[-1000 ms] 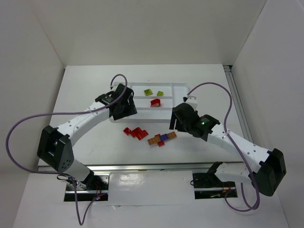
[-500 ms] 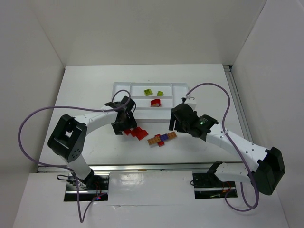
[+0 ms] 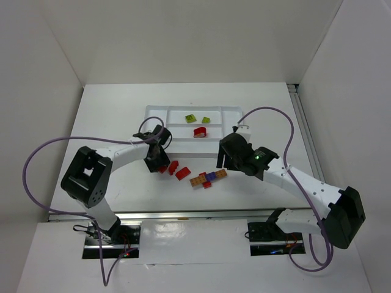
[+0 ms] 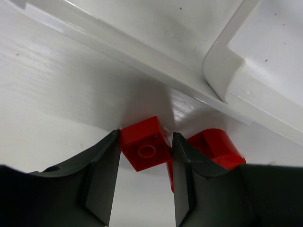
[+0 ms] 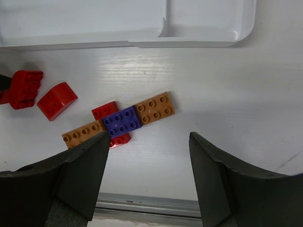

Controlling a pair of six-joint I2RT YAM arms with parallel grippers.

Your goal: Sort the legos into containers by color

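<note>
Nearest me, the right gripper [image 5: 147, 137] hangs with jaws wide and empty over a joined strip of orange-brown, purple and red bricks [image 5: 122, 122] on the counter. The left gripper [image 3: 160, 165] has its jaws pressed against both sides of a red brick [image 4: 144, 149] lying on the counter, with another red brick [image 4: 213, 147] just beside it. Beyond, the white tray [image 3: 159, 113] holds two lime green bricks [image 3: 191, 118] in its far compartment and one red piece [image 3: 199, 131] in the next. I'd say well under half is sorted.
</note>
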